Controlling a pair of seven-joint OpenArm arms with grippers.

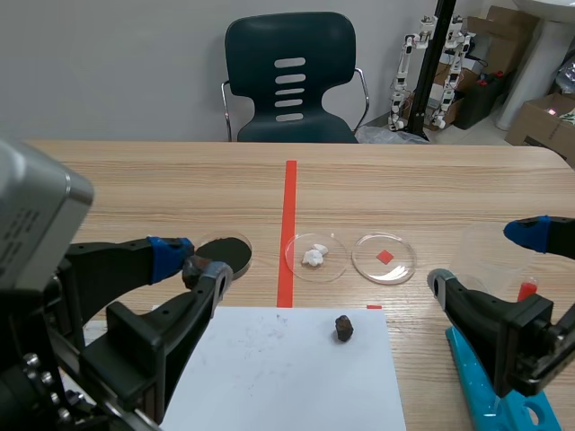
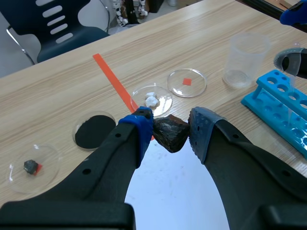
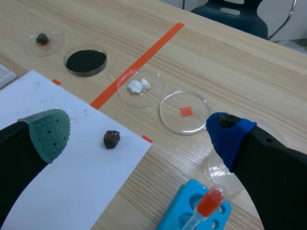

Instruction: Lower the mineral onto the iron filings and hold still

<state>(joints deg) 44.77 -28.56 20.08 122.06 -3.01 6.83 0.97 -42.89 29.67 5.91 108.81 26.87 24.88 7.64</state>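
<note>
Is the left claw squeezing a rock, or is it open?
Shut on it. In the left wrist view the left gripper has its jaws pressed against both sides of the dark mineral.

On the worktop (image 1: 180, 180) — a dish (image 1: 334, 266) of white lumps (image 1: 314, 256), a clear dish (image 1: 402, 266) just beside it, a beaker (image 2: 247, 52), a blue tube rack (image 2: 273, 103) — dark chair (image 1: 260, 54) behind

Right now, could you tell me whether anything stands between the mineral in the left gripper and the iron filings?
Nothing visible does: the mineral, held in the left gripper, hangs high in the air, well away from the iron filings.
</note>
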